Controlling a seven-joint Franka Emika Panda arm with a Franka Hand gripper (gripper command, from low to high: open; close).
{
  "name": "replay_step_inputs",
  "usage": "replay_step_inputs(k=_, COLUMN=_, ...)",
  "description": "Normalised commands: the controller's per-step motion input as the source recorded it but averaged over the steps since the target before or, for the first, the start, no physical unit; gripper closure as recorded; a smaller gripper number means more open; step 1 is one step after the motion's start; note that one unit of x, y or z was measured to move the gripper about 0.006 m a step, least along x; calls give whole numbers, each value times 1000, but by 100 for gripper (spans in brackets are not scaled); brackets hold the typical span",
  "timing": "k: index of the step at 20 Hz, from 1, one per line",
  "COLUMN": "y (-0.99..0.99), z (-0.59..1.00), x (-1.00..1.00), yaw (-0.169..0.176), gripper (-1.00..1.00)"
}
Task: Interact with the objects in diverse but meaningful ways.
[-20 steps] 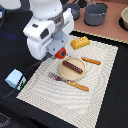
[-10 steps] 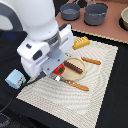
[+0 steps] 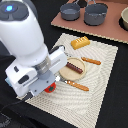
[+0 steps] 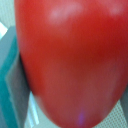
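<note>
Filling nearly my whole wrist view, the round red tomato (image 4: pixel 70 60) sits right up against my claw (image 3: pixel 49 88), low over the woven mat (image 3: pixel 100 95) on the counter. My jaws pinch it. Just beside my claw lies the tan plate (image 3: pixel 65 73) carrying the dark brown sausage stick (image 3: pixel 75 67).

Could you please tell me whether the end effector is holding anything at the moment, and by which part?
Yes, it is holding something. The round red tomato fills the wrist view right at the end effector, and fingers are visible at both sides, so it is held between them.
</note>
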Motion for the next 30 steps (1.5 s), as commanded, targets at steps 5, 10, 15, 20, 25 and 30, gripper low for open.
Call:
replay_step_inputs(k=5, y=156, z=835, x=171, yaw=10, gripper=-100)
replay_step_inputs(k=10, y=50, z=893, x=-111, yaw=30, gripper=-100)
replay_step_inputs(k=15, y=0, z=325, x=-526, yaw=91, gripper=-100)
replay_step_inputs(k=20, y=-43, z=59, x=-799, yaw=88, gripper=-100)
replay_step_inputs(k=25, y=-54, z=-140, x=-924, yaw=59, gripper=-100)
replay_step_inputs(k=30, y=-134, z=-49, x=-947, yaw=33, gripper=-100)
